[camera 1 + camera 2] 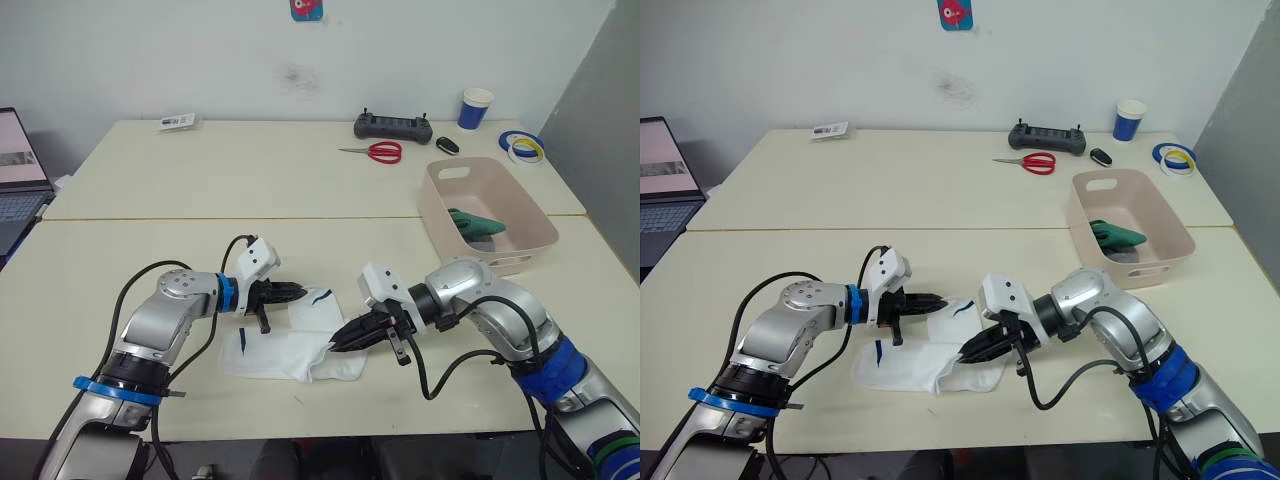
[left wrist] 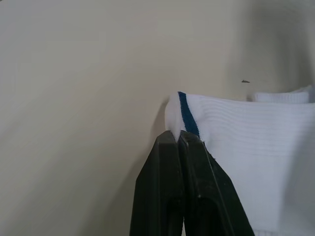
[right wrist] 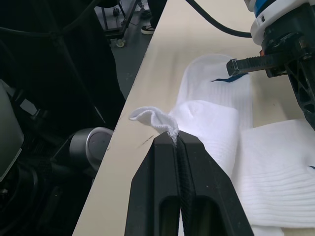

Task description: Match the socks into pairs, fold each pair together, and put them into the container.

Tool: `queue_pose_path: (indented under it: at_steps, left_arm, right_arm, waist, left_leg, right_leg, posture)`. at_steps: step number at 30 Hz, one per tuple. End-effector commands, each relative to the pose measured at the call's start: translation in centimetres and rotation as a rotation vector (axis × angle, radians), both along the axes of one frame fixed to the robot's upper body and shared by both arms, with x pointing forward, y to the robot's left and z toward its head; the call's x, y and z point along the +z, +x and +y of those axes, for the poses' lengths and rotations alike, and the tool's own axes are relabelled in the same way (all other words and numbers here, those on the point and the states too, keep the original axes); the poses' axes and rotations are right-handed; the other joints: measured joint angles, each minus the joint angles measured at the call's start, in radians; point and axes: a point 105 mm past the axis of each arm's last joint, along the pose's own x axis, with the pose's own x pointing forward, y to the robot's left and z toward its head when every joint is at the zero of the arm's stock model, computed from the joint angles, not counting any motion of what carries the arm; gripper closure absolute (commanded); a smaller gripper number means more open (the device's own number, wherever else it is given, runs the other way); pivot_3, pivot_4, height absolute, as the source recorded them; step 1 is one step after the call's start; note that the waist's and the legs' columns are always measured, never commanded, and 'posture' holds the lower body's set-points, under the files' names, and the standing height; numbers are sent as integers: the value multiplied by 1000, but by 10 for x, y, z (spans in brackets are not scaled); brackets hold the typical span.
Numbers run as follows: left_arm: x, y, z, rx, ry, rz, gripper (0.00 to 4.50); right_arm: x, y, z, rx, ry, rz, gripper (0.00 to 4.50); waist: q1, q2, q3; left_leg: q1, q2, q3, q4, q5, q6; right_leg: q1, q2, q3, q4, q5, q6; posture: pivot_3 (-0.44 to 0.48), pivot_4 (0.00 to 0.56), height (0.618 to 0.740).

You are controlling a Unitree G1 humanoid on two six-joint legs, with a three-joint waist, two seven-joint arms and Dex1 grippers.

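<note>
While the pale pink container waits at the table's right side with a dark green sock already inside, both arms work the white socks lying near the front edge. Judging by this, the straightening of the last pair is under way; next comes laying the two socks out flat side by side. The left gripper is clamped on a blue-striped cuff, seen up close from its wrist; the right gripper pinches a white edge.
</note>
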Motion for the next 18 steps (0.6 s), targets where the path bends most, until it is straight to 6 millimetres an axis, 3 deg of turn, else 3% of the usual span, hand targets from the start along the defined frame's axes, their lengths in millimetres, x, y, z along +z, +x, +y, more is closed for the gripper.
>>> queue_pose_path:
  at_steps: [1, 6, 10, 14, 18]
  left_arm:
    - [31, -5, 13, 52, -51, -61, 4470]
    - [61, -25, 42, 208, -116, -84, 4470]
    - [64, -41, 46, 262, -132, -59, 4470]
    - [50, -60, 43, 338, -142, 11, 4470]
    - [21, -65, 42, 439, -127, 54, 4470]
  right_arm:
    - [17, -2, -3, 69, 28, -70, 4500]
    - [26, 27, -21, 146, -30, -164, 4500]
    - [25, 52, -26, 180, -73, -208, 4500]
    - [15, 76, -25, 172, -99, -221, 4500]
    - [-2, 89, -23, 163, -155, -186, 4500]
  waist:
    - [-2, 0, 0]
    - [-8, -1, 0]
    - [-7, -1, 0]
    - [-8, -1, 0]
    - [-5, -1, 0]
  left_leg:
    - [0, 0, 0, 0, 0, 0]
    - [1, 1, 0, 0, 0, 0]
    - [1, 0, 0, 0, 0, 0]
    - [1, 0, 1, 0, 0, 0]
    - [1, 1, 0, 0, 0, 0]
  right_leg:
    - [0, 0, 0, 0, 0, 0]
    - [0, -1, 0, 0, 0, 0]
    - [1, -1, 0, 0, 0, 0]
    - [1, -3, 1, 0, 0, 0]
    - [1, -4, 2, 0, 1, -1]
  posture:
    - [0, 150, 740]
    - [0, 150, 740]
    - [0, 150, 740]
    - [0, 150, 740]
    - [0, 150, 740]
